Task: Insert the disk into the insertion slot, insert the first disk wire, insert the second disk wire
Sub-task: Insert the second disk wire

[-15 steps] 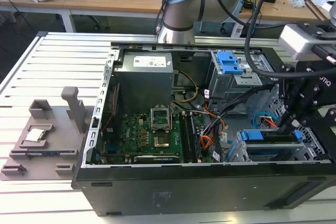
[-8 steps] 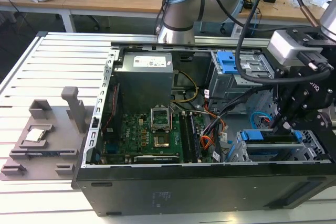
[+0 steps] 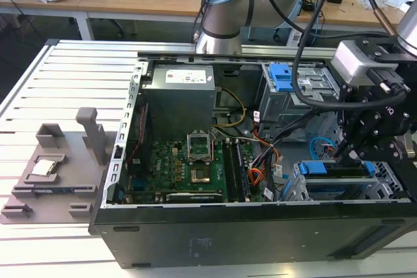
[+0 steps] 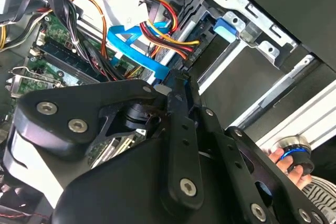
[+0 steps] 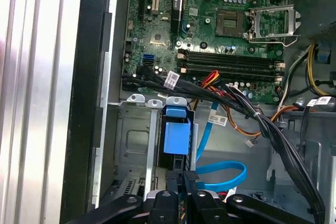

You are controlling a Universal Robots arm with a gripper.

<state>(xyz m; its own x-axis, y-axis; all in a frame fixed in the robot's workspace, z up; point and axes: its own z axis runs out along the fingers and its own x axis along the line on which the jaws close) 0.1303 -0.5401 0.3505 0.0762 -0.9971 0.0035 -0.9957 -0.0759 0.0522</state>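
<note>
Already the disk point(image 3: 335, 175) sits in the insertion slot point(image 3: 296, 190), blue carrier edge up, long axis along the case front wall. Gripper point(image 3: 343, 154) hangs directly above its rear edge, near a blue wire point(image 5: 223, 174). Jaw state: nearly closed.

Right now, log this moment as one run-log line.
end effector: at blue-framed disk | disk: standing in insertion slot | blue cable: end at disk | grip: unclear
</note>
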